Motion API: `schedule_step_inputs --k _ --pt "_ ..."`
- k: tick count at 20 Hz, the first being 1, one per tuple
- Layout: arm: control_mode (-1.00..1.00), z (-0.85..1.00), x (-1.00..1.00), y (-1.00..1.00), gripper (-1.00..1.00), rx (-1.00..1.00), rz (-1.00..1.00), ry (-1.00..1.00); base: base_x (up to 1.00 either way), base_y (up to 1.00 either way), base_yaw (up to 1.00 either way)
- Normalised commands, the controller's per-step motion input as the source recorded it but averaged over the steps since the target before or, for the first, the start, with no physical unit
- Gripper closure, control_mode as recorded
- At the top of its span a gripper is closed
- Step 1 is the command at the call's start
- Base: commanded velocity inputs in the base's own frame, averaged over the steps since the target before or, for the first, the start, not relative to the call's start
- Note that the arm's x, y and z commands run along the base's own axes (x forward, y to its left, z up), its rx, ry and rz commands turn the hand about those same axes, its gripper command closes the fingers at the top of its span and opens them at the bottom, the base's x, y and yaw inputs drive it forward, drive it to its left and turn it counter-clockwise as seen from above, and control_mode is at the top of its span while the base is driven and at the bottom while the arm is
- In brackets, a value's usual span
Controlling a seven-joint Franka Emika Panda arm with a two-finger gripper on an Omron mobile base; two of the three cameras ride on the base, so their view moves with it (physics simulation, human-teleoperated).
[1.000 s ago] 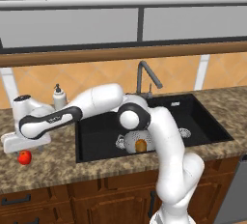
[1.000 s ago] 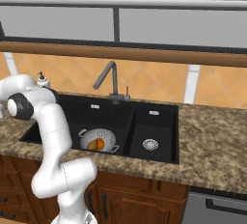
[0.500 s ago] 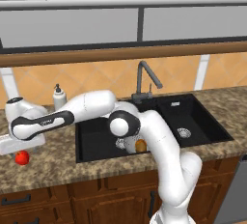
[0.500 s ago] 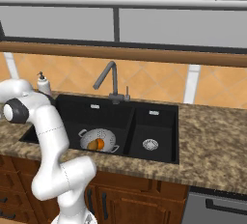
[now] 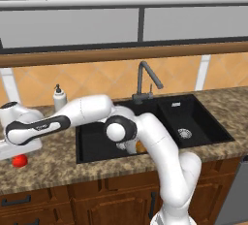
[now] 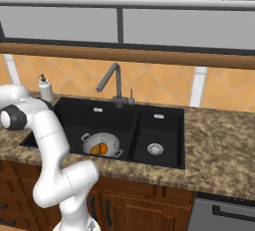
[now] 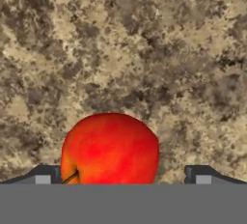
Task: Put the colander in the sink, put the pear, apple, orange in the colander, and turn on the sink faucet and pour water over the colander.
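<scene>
Speckled granite table (image 7: 144, 49) carried the apple (image 7: 110, 148), left of the sink (image 5: 193, 117). End effector (image 7: 120, 177) hung fully open, empty, straddling it. Apple pickup was underway; next, descend and close.

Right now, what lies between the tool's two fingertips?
The apple sits on the speckled counter between the open tool's tips, with bare counter only on its right, in the hand view.
</scene>
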Motion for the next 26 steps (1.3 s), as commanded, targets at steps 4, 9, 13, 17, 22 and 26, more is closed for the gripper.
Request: schedule_step_inputs --k 4,9,13,17,22,26 --pt "-1.0 -0.24 -0.04 0.0 -1.0 0.03 0.0 0.0 0.0 0.0 0.0" --pt "-1.0 -0.29 0.0 -0.02 -1.0 0.05 0.0 0.0 0.0 0.0 0.0" --pt "-1.0 -0.23 0.0 0.0 1.0 0.07 -0.01 0.0 0.0 0.0 0.0" --pt "-1.0 -0.03 0.02 -0.27 1.0 0.01 0.0 -0.01 0.0 0.0 0.0" --pt "-1.0 0.02 0.0 -0.64 1.0 0.0 0.0 0.0 0.0 0.0 0.0" --pt "-1.0 0.21 0.0 -0.76 1.0 0.0 0.0 0.0 0.0 0.0 0.0"
